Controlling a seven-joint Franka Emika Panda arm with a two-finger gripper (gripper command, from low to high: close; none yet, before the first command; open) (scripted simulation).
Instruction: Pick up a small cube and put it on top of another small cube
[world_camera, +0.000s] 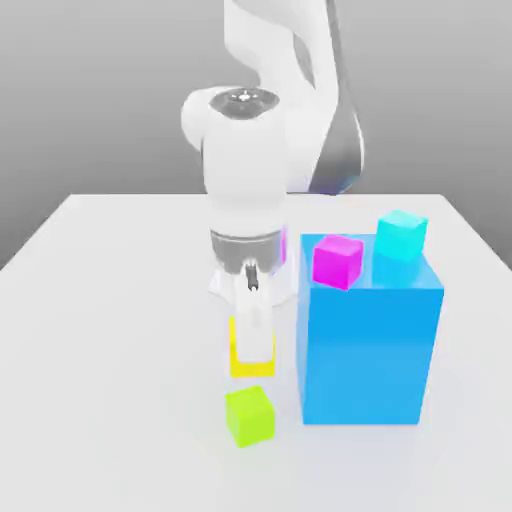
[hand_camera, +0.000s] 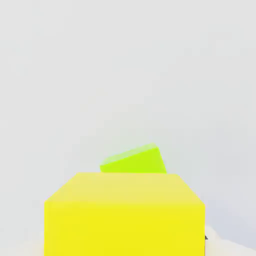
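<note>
In the exterior view, your gripper (world_camera: 252, 340) was clamped on the yellow cube (world_camera: 250, 361), holding it off the table (world_camera: 100, 350) just above and behind the lime-green cube (world_camera: 249, 416), beside the big blue block (world_camera: 368, 350). In the hand view, the yellow cube (hand_camera: 124, 215) sat close, the lime-green cube (hand_camera: 134, 160) beyond it. You had the pickup done; aligning, lowering and release looked left.
</note>
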